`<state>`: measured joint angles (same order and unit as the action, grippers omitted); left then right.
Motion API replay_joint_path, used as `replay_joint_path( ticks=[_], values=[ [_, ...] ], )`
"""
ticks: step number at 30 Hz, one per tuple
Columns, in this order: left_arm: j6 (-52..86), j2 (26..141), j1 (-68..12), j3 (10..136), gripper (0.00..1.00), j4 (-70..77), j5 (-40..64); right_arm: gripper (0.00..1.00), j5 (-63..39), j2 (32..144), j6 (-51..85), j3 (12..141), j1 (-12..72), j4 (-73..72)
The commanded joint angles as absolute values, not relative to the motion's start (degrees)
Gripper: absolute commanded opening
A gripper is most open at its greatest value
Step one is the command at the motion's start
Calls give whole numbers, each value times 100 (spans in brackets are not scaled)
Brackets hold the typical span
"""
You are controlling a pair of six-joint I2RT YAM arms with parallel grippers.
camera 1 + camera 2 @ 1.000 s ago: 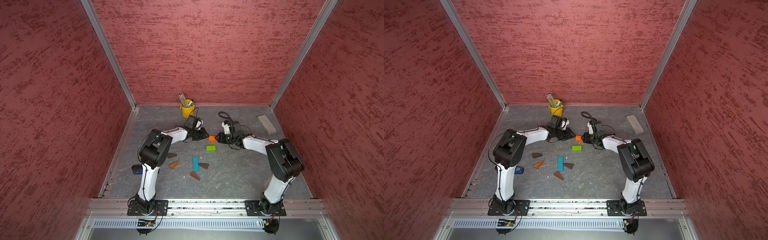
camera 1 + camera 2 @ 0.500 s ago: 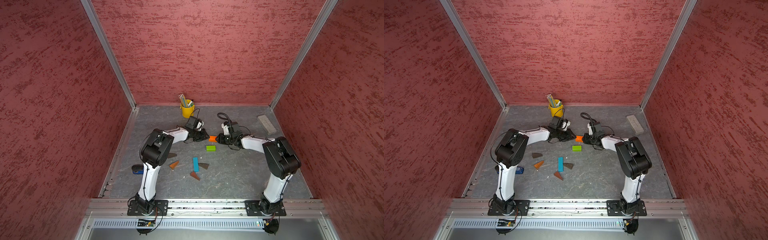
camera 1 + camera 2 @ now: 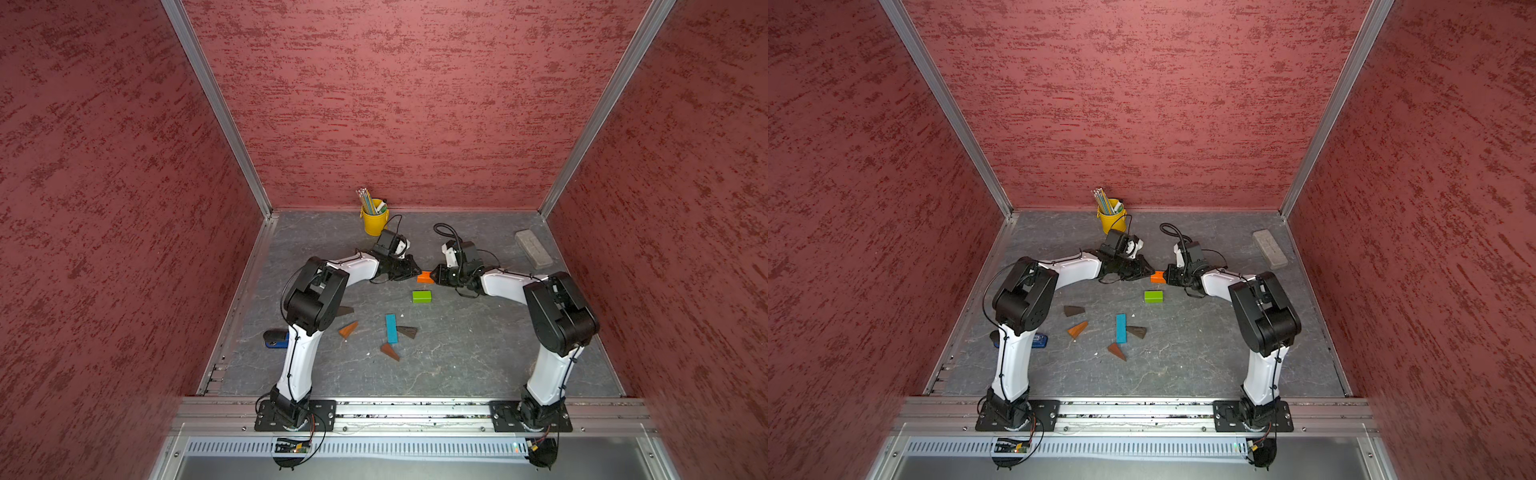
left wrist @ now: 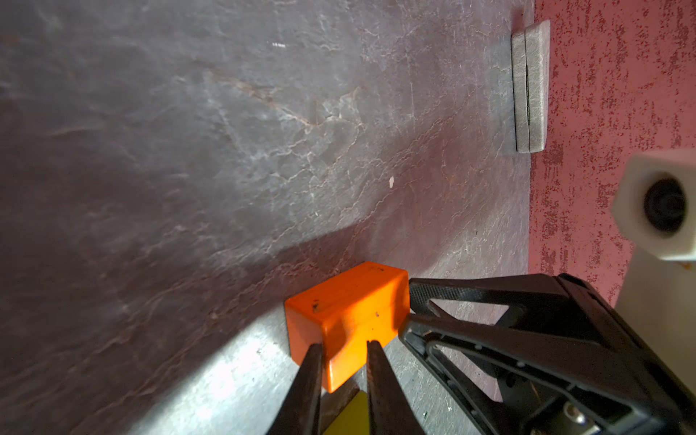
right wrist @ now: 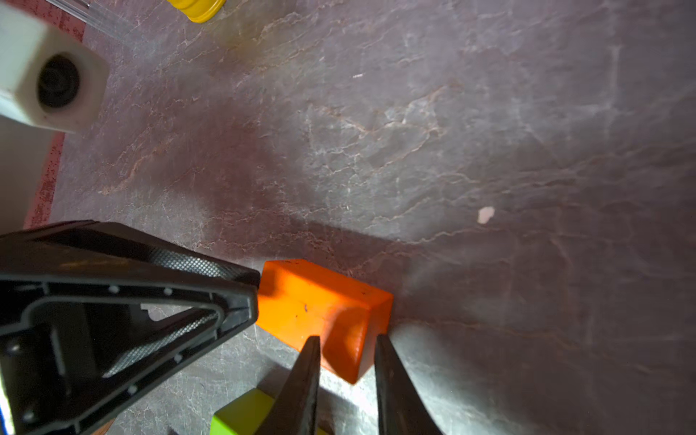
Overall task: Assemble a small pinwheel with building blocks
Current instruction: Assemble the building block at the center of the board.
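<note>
The orange block (image 3: 424, 277) lies on the grey floor between both grippers. My left gripper (image 3: 417, 272) touches one end of it and my right gripper (image 3: 433, 275) the other. Both are part open, with a small gap between the fingers and nothing clamped. The left wrist view shows my left gripper (image 4: 342, 344) against the orange block (image 4: 350, 301). The right wrist view shows my right gripper (image 5: 348, 337) at the block (image 5: 312, 301). The green block (image 3: 422, 296) lies just in front. Nearer the front are the blue bar (image 3: 391, 328) and brown wedges (image 3: 348, 329) (image 3: 390, 351) (image 3: 407, 331), loose.
A yellow cup of pencils (image 3: 375, 220) stands at the back wall behind the left arm. A grey eraser-like block (image 3: 533, 248) lies by the right wall. A blue stapler (image 3: 276, 337) sits beside the left arm's base link. A dark wedge (image 3: 1074, 310) lies near the left elbow.
Both grippers' jaws have narrowed. The right arm has edged slightly left toward the orange block. The blocks have stayed where they were.
</note>
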<state>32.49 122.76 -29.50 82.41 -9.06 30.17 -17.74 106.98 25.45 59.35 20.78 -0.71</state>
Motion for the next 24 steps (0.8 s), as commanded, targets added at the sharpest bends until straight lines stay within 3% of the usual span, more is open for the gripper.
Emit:
replay_joint_path(
  ticks=[1, 9, 24],
  values=[
    [3142, 12445, -2979, 8327, 23, -958, 3094, 28, -1683, 10828, 2514, 6099, 2048, -271],
    [3152, 12432, -2997, 8331, 21, -1010, 3103, 20, -1894, 10906, 2444, 6091, 2049, -359],
    [3242, 12212, -3006, 7948, 18, -866, 3094, 14, -2374, 11053, 2129, 6077, 2092, -217]
  ],
)
